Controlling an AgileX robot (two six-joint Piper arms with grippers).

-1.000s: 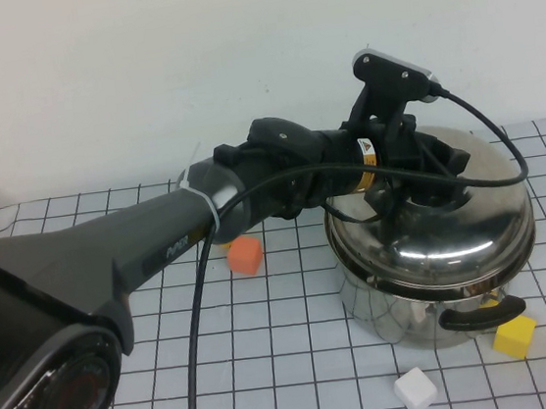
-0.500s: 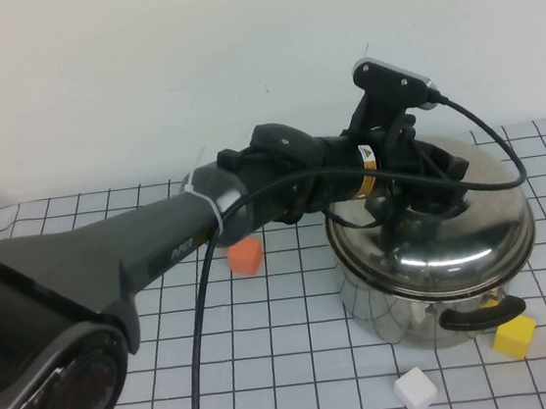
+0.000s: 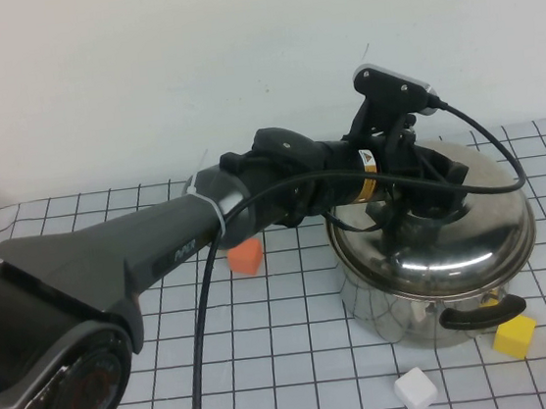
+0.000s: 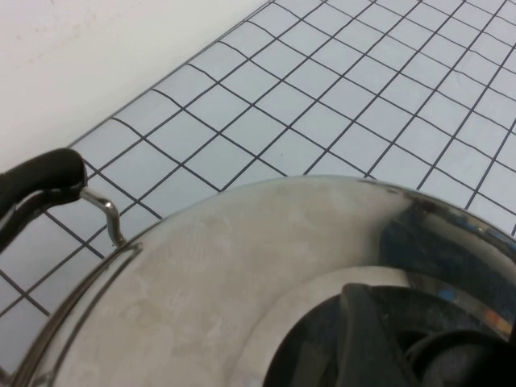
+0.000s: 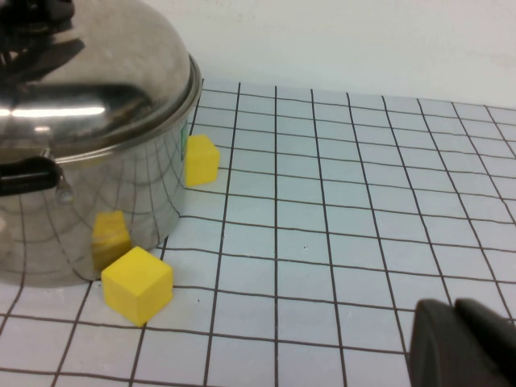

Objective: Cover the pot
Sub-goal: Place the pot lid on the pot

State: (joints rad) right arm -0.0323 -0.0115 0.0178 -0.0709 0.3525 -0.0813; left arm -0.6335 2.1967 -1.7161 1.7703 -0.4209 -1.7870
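Pot (image 3: 433, 310) stood right of the orange block (image 3: 245, 256), its domed lid (image 3: 434, 235) already seated. Left gripper (image 3: 413, 200) hovered at the lid's knob, grip hidden. Right gripper (image 5: 463, 343) waited beside the pot, shut and empty.

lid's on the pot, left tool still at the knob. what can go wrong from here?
1. The left tool sits at the knob of the lid; lifting off before letting go might drag the lid off the pot.
2. Yellow block lies by the pot's handle; a nudged pot could push it.
3. Right tool is parked low nearby.
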